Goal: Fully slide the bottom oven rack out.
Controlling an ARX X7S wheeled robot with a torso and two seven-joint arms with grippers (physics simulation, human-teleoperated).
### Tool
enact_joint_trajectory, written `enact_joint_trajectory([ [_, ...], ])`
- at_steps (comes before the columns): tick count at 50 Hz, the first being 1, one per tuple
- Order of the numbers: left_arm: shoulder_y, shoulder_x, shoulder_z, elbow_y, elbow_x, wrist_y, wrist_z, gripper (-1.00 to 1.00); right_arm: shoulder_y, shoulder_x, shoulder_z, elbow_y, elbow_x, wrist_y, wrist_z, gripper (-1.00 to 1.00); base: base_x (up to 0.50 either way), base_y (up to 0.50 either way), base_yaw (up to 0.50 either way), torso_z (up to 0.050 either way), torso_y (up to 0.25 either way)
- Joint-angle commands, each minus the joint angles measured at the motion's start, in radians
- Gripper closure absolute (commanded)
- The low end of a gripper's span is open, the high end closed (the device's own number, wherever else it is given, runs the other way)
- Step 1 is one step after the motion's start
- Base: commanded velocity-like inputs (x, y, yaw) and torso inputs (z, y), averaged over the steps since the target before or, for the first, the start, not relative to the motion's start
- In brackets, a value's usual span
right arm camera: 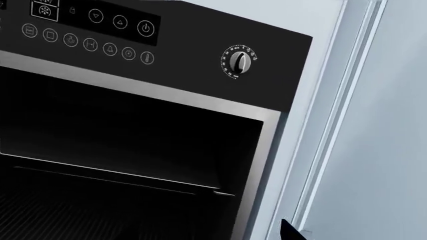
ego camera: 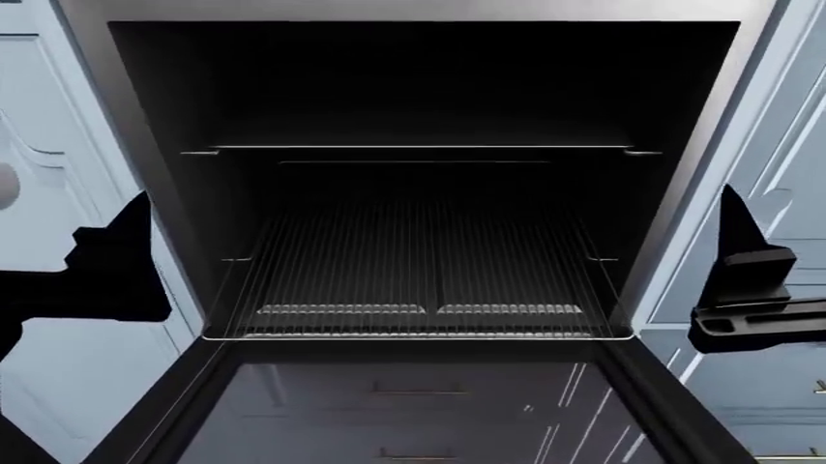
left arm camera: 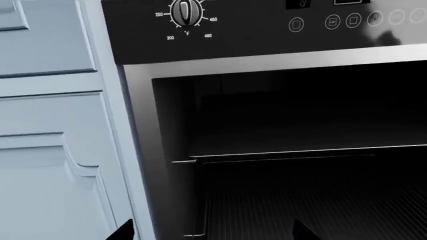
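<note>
The oven (ego camera: 697, 193) stands open, with its dark glass door (ego camera: 413, 406) dropped down flat. The bottom oven rack (ego camera: 427, 280) lies inside the black cavity, its bright front strips just behind the cavity's front lip. My left gripper (ego camera: 116, 261) hovers outside the oven's left frame, open and empty; its two fingertips (left arm camera: 123, 231) stand wide apart in the left wrist view, where the rack (left arm camera: 320, 210) shows faintly. My right gripper (ego camera: 742, 271) hangs outside the right frame, open. Only one fingertip (right arm camera: 290, 233) shows in its wrist view, far to one side. Neither gripper touches the rack.
A solid shelf crosses the cavity higher up as a thin line. Pale blue cabinets (ego camera: 39, 116) flank the oven on both sides. The control panel carries a temperature knob (left arm camera: 186, 12) and another knob (right arm camera: 239, 62).
</note>
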Motion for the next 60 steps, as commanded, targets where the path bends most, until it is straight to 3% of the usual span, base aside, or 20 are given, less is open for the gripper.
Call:
enact_joint_trajectory([
  [1,0.01,0.004,0.008,0.002,0.014,0.001,0.008,-1.0,-0.015,-0.009,-0.001,0.0,-0.015,0.005,-0.002,-1.0,0.17,0.0,0.0,0.0,0.0],
  [12,0.035,-0.003,-0.018,-0.009,0.025,-0.002,0.03,-1.0,-0.051,-0.019,0.017,0.001,-0.013,-0.004,0.003,-1.0,0.01,0.0,0.0,0.0,0.001],
  [26,-0.005,-0.024,0.037,-0.038,0.009,0.006,0.016,-1.0,0.009,0.013,-0.049,0.025,0.028,-0.038,0.015,-1.0,0.0,0.0,0.0,0.0,-0.008],
  [60,-0.1,-0.046,0.104,-0.06,-0.012,0.03,0.014,-1.0,0.082,0.029,-0.139,0.05,0.034,-0.057,0.017,-1.0,0.0,0.0,0.0,0.0,-0.211],
])
